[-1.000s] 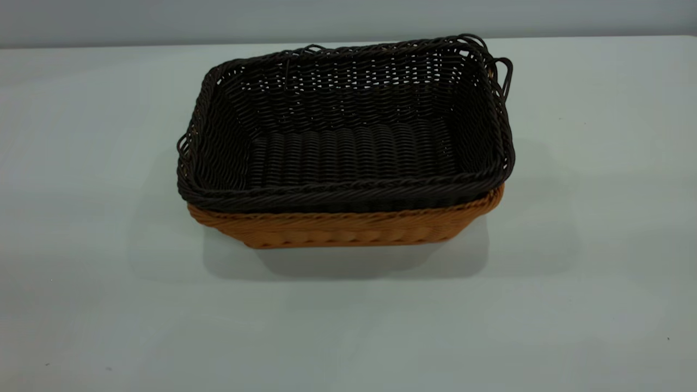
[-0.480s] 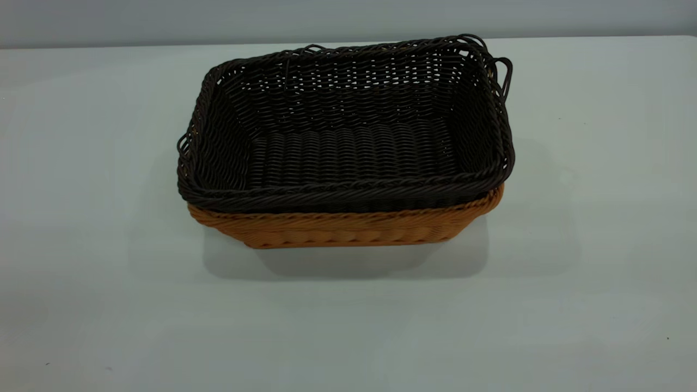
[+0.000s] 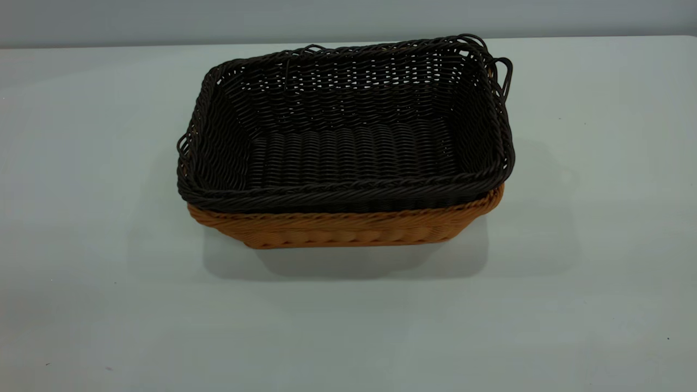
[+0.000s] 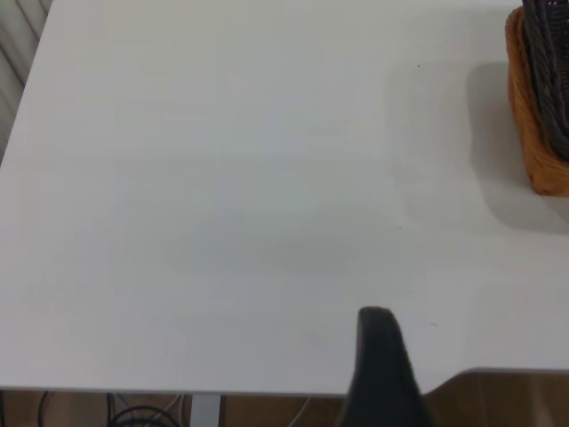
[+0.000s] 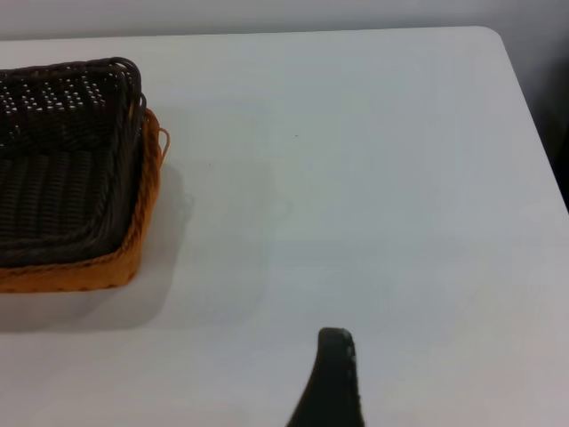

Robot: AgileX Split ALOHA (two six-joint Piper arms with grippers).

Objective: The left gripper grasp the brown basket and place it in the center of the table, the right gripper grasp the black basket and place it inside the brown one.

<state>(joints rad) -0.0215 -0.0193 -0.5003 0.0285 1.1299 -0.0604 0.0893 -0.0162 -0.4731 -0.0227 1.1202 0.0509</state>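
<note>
The black basket, dark woven wicker with a braided rim, sits nested inside my brown basket mid-desk. My left gripper and right gripper hang well apart; whether their jaws are parted, I cannot tell.

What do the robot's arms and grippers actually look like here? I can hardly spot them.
Very little shows. Each wrist view catches one dark, matte black finger: the left gripper's is a thick rounded stub, the right gripper's slimmer and curved. No markings or arm bodies are visible.

black basket in brown basket, mid-table
</note>
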